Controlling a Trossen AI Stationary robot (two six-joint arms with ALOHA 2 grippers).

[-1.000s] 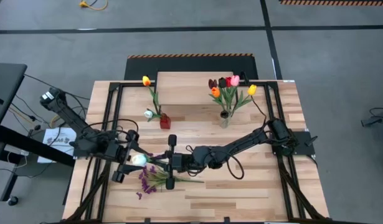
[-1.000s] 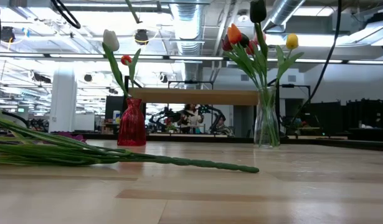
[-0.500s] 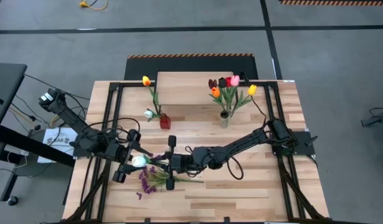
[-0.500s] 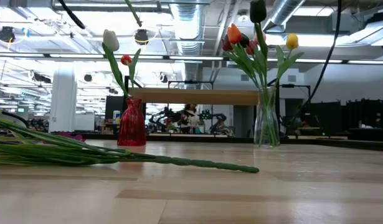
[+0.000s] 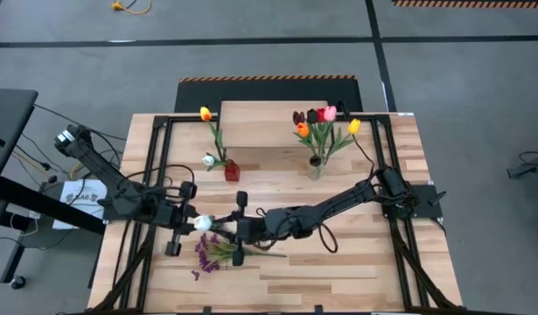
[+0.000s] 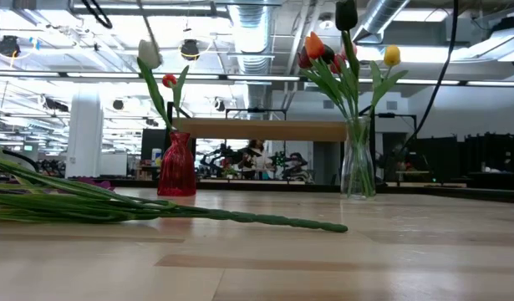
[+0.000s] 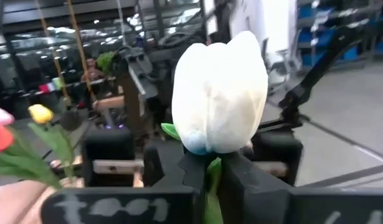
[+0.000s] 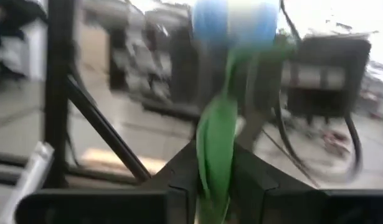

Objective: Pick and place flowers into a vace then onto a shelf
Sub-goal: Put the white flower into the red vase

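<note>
Two end effectors: I have both near the surface's (image 5: 338, 262) front left, facing each other across one flower.
Left end effector (image 5: 192, 222): clamped tight on the white tulip (image 5: 202, 223); in its wrist view the fingers (image 7: 179, 177) pinch the green stem just under the bloom (image 7: 220, 93).
Right end effector (image 5: 227, 229): just beside the left one, farther down the same stem; in its wrist view the stem (image 8: 215, 146) runs between the fingers (image 8: 179, 177). I cannot tell whether they grip it or only stand close around it.
White tulip: lifted off the surface, between the two end effectors, bloom at the left one's tips.
Loose flowers (image 5: 212, 252): purple sprigs and green stems lying flat on the surface, just in front of both end effectors; from the low view the stems (image 6: 89, 205) stretch along the wood.
Red vase (image 5: 232, 170): behind the two end effectors, upright, with a few tulips in it; apart from both.
Glass vase (image 5: 315, 166): well behind the right end effector, upright, holding a mixed bunch of tulips.
Shelf (image 5: 255, 122): at the rear of the surface, beyond both vases, far from either end effector.
</note>
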